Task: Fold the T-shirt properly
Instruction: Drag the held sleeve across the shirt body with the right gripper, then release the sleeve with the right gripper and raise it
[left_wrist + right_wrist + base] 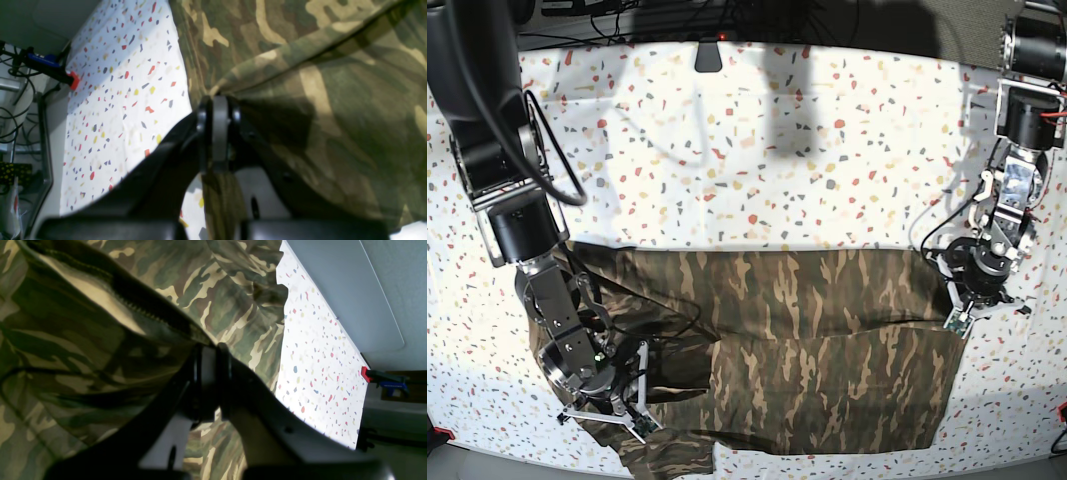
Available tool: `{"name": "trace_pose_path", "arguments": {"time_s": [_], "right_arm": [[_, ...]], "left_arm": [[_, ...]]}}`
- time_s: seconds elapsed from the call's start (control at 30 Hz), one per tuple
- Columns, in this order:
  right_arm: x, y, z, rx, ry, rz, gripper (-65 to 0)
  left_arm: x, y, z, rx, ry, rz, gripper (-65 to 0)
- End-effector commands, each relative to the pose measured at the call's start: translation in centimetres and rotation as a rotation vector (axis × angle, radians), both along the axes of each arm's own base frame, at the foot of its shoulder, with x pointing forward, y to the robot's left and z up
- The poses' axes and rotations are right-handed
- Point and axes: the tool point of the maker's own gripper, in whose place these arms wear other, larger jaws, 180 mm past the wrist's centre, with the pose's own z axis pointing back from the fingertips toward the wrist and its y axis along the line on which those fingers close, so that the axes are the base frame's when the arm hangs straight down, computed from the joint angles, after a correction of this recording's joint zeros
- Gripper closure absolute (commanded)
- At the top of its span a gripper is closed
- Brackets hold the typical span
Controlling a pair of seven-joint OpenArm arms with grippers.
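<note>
Two hands pinching the camouflage T-shirt at opposite sides

Left wrist view: the left hand (218, 100) has its jaws pressed together on a ridge of the T-shirt (320, 100). The cloth rises to the pinch point in a taut fold and fills the right side of the picture. Beyond it lies the white, speckled counter (123, 100), with a red-tipped clamp (74, 80) at its far edge.

Right wrist view: the right hand (210, 348) is likewise closed on the T-shirt (100, 340), gripping it along a stitched edge, perhaps a hem, though the close angle makes that hard to judge. Camouflage cloth covers the left and centre, bunched into soft folds. The counter (317, 356) shows on the right, with another red-tipped clamp (365, 373) on its edge.

Base view: the T-shirt (827, 340) lies spread across the near part of the counter (757, 160), wide from side to side. The right hand (627, 400) sits at the shirt's near corner on this view's left, where the cloth is rumpled. The left hand (957, 315) is at the shirt's edge on this view's right. The far part of the counter lies beyond the shirt.
</note>
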Motion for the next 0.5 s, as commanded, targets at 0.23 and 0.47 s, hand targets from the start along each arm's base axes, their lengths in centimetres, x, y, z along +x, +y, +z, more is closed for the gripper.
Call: {"name": "trace_pose_path", "arguments": {"time_s": [0.23, 0.47], "right_arm": [[1.5, -0.1, 3.1, 0.005, -0.079, 0.0, 0.0], [2.6, -1.8, 5.5, -0.174, -0.216, -0.007, -37.3]], "left_arm": [[1.5, 0.5, 2.6, 0.002, -0.073, 0.004, 0.0], [1.5, 0.5, 2.6, 0.002, -0.073, 0.004, 0.0]]}}
